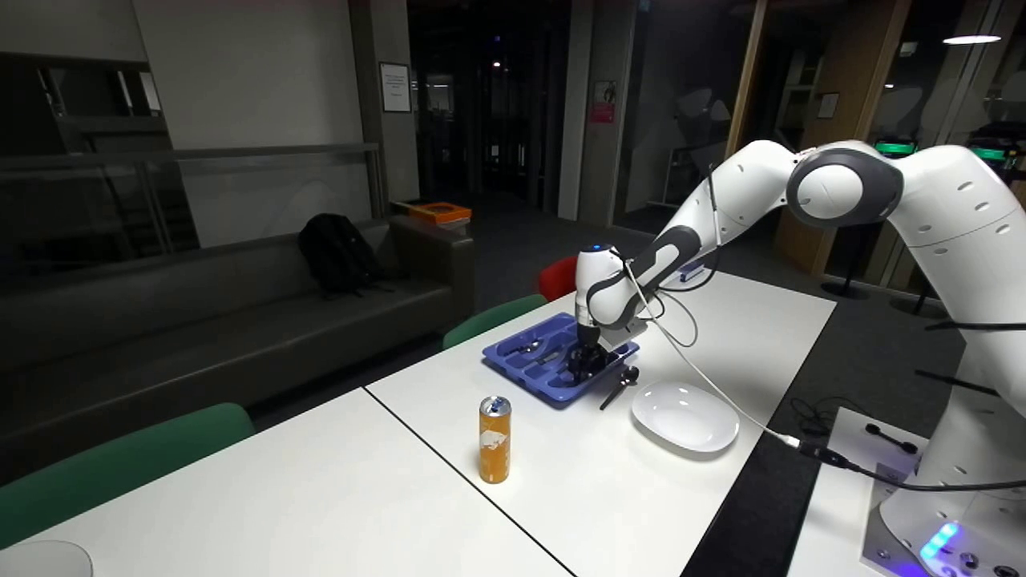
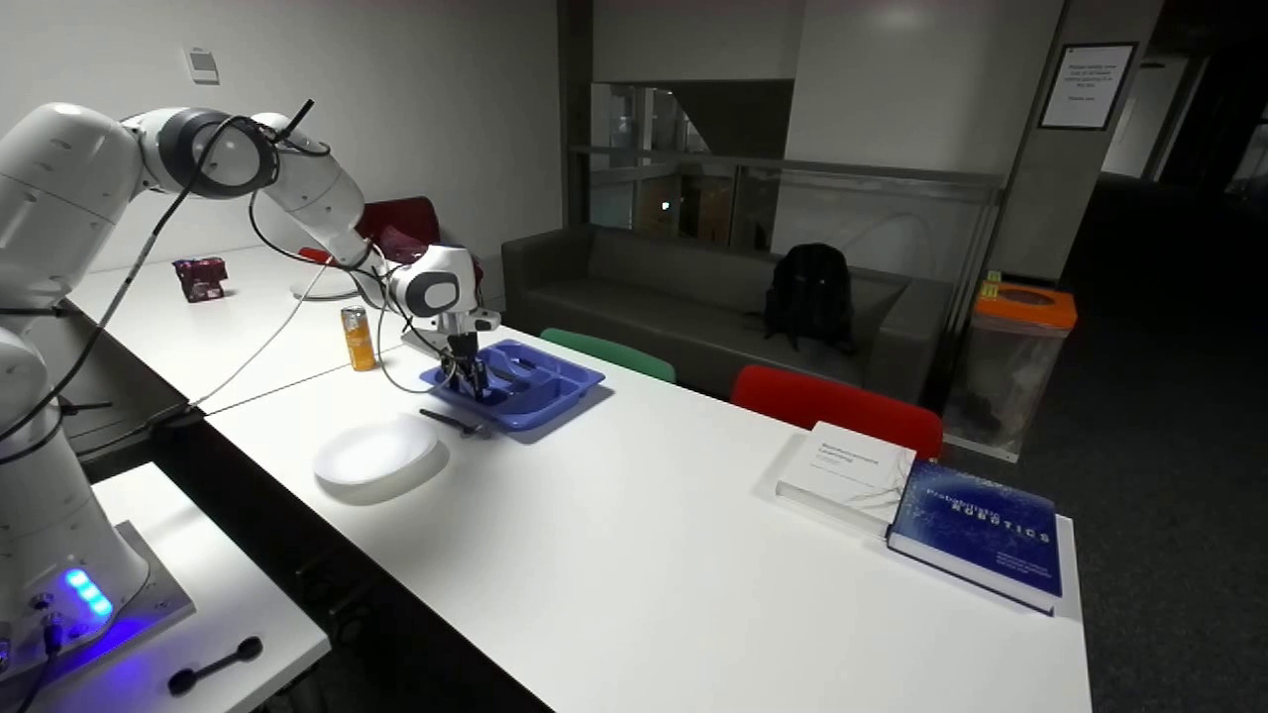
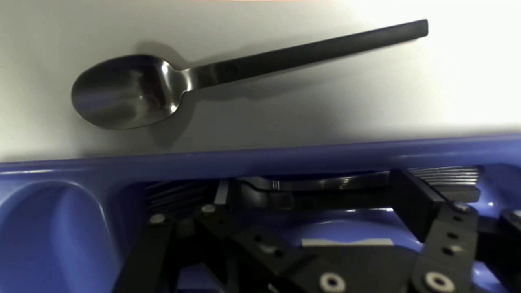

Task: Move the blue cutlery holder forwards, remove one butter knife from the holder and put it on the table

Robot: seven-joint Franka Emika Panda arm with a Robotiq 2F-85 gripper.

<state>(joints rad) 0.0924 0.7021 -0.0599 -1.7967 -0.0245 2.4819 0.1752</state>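
Gripper spread in one cutlery holder; one spoon beside.

Black fingers down inside the blue cutlery holder on the white table

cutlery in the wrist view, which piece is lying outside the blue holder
The dark-handled spoon: it lies on the table, beside the blue cutlery holder, while the other visible cutlery is inside.
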